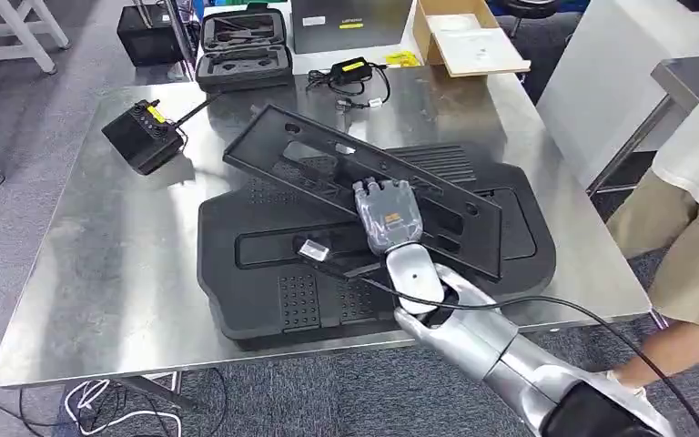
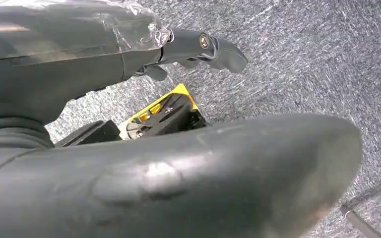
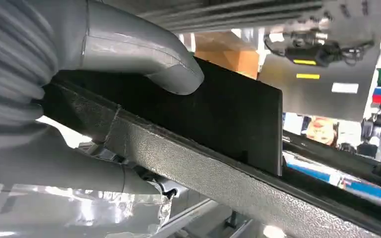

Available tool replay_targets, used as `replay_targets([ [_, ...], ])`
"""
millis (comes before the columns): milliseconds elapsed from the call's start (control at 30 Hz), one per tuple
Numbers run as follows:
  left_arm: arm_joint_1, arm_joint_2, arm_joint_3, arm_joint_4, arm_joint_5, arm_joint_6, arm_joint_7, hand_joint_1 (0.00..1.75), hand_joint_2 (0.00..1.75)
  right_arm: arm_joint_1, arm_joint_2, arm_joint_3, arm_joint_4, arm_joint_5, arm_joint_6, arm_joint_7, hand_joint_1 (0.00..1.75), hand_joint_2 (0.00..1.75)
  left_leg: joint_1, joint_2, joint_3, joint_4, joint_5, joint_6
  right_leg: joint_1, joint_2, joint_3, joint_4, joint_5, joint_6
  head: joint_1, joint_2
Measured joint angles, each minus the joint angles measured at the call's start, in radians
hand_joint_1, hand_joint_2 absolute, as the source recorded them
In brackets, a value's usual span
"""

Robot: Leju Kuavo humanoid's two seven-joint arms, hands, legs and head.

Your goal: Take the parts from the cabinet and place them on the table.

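A long black frame part (image 1: 282, 150) lies tilted across a large black moulded panel (image 1: 264, 273) in the middle of the steel table (image 1: 118, 246). My right hand (image 1: 387, 214) grips the frame's near long edge from the side, and its far left end sits raised off the panel. In the right wrist view my thumb (image 3: 144, 54) is under the black frame (image 3: 228, 114) with the other fingers on top of it. My left hand (image 2: 168, 168) hangs over the grey carpet, fingers stretched out and holding nothing.
A black controller with a yellow label (image 1: 146, 135) stands at the table's back left. An open black case (image 1: 244, 45), a charger with cables (image 1: 353, 77) and a cardboard box (image 1: 464, 35) are at the back. A person (image 1: 692, 218) stands at the right edge.
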Motion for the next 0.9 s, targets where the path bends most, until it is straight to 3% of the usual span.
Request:
replay_targets([
  [167,0.0,0.0,0.0,0.0,0.0,0.0,0.0,0.0,0.0,0.0,0.004,0.012,0.026,0.009,0.007,0.001,1.69,1.75,0.0,0.0,0.0,0.0,0.0,0.0,0.0,0.0,0.0,0.0,0.0,0.0,0.0,0.0],
  [200,0.0,0.0,0.0,0.0,0.0,0.0,0.002,0.0,0.0,0.0,0.005,0.015,0.032,0.016,0.015,0.001,1.24,1.75,0.0,0.0,0.0,0.0,0.0,0.0,0.0,0.0,0.0,0.0,0.0,0.0,0.0,0.0],
  [267,0.0,0.0,0.0,0.0,0.0,0.0,0.002,0.0,0.0,0.002,0.01,0.019,0.048,0.026,0.023,0.001,0.66,1.75,0.0,0.0,0.0,0.0,0.0,0.0,0.0,0.0,0.0,0.0,0.0,0.0,0.0,0.0],
  [300,0.0,0.0,0.0,0.0,0.0,0.0,0.002,0.0,0.0,0.003,0.01,0.021,0.055,0.028,0.023,0.003,0.3,1.75,0.0,0.0,0.0,0.0,0.0,0.0,0.0,0.0,0.0,0.0,0.0,0.0,0.0,0.0],
  [467,0.0,0.0,0.0,0.0,0.0,0.0,0.002,0.0,0.0,0.006,0.013,0.031,0.079,0.032,0.025,0.003,0.51,1.75,0.0,0.0,0.001,0.0,0.0,0.0,0.0,0.0,0.0,0.0,0.0,0.0,0.0,0.0],
  [567,0.0,0.0,0.0,0.0,0.0,-0.003,0.002,0.0,0.0,0.008,0.013,0.034,0.087,0.03,0.029,0.003,0.19,1.75,0.0,0.0,0.001,0.0,0.0,0.0,0.0,0.0,0.0,0.0,0.0,0.0,0.0,0.0],
  [600,0.0,0.0,0.0,0.0,0.0,-0.003,0.002,0.0,0.0,0.008,0.014,0.035,0.089,0.03,0.03,0.003,0.21,1.75,0.0,0.0,0.001,0.0,0.0,0.0,0.0,0.0,0.0,0.0,0.0,0.0,0.0,0.0],
  [667,0.0,0.0,0.0,0.0,0.0,-0.005,0.002,0.0,0.0,0.008,0.014,0.036,0.092,0.029,0.042,0.0,0.0,1.75,0.0,0.0,0.001,0.0,0.0,0.0,0.0,0.0,0.0,0.0,0.0,0.0,0.0,0.0],
  [900,0.0,0.0,0.0,0.0,0.003,-0.008,0.002,0.0,0.0,0.009,0.014,0.04,0.093,0.036,0.122,-0.011,0.0,1.75,0.0,0.0,0.003,0.0,0.0,0.0,0.0,0.0,0.002,0.0,0.0,0.0,0.0,0.0],
])
